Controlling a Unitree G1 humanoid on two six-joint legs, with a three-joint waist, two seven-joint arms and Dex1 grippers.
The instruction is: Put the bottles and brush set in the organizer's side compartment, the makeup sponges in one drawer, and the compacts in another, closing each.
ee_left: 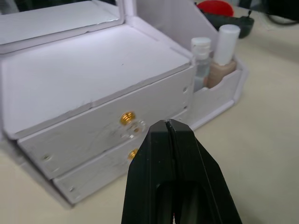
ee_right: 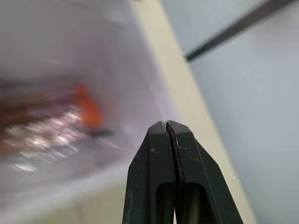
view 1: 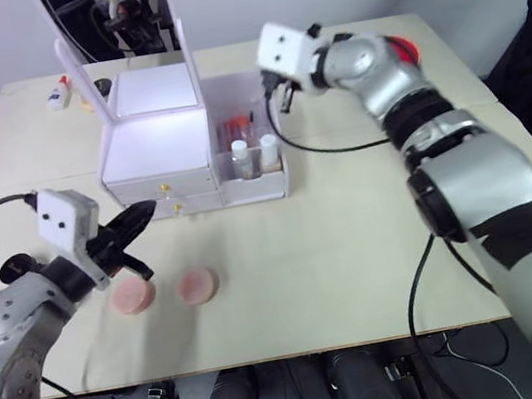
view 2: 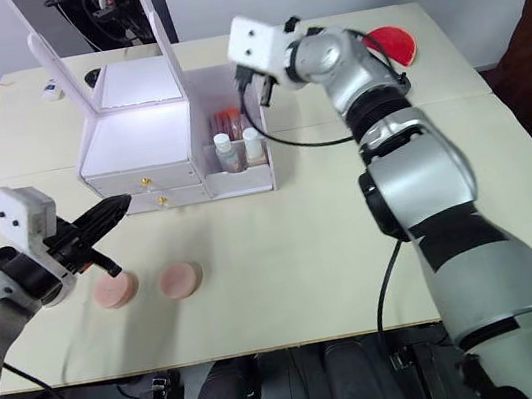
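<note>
I keep my left claw (view 1: pixel 146 210) clenched empty at the drawer knobs (ee_left: pixel 127 117), sponges (view 1: pixel 131 296) waiting at 6 o'clock, while the right claw (view 1: pixel 283 102), clenched too, hangs above the side compartment (view 1: pixel 247 132).

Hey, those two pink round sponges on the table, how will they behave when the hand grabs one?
The pink sponges look soft, so probably squashy and light. Lying flat, they shouldn't roll, though one may slide if nudged.

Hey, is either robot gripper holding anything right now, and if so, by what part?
Nothing is held. The left gripper is shut and empty in front of the organizer's drawers; the right gripper is shut and empty above the side compartment.
</note>
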